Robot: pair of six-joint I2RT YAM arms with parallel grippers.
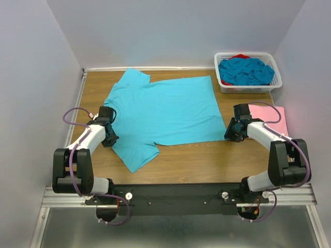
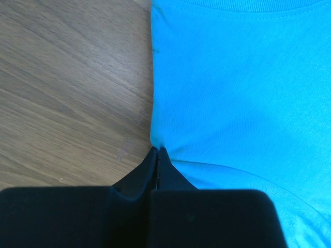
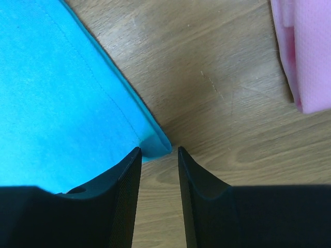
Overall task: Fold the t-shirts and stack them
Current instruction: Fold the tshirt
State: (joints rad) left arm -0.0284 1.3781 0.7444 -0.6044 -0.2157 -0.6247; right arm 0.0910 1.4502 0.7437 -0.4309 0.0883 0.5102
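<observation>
A wooden table [image 1: 207,160] is seen from above, and most of its middle is covered by a turquoise t-shirt [image 1: 165,111] spread flat, with the collar towards the left arm and the hem towards the right arm. At the far right corner a white basket [image 1: 246,89] is set. It is filled with a heap of turquoise shirts [image 1: 245,71], and a scrap of red cloth [image 1: 239,56] can be seen behind them. Just in front of the basket a pink t-shirt [image 1: 271,112] is laid folded, apart from the spread shirt.

The left gripper [image 2: 156,150] is held clenched at the shoulder edge of the spread shirt. Its tips are pressed together right where cloth meets wood — whether any cloth is pinched between them cannot be told. The right gripper [image 3: 159,150] is lowered at the near hem corner with its jaws apart. The corner is found just ahead of the gap, beside one fingertip [image 3: 135,153], and nothing is gripped.
</observation>
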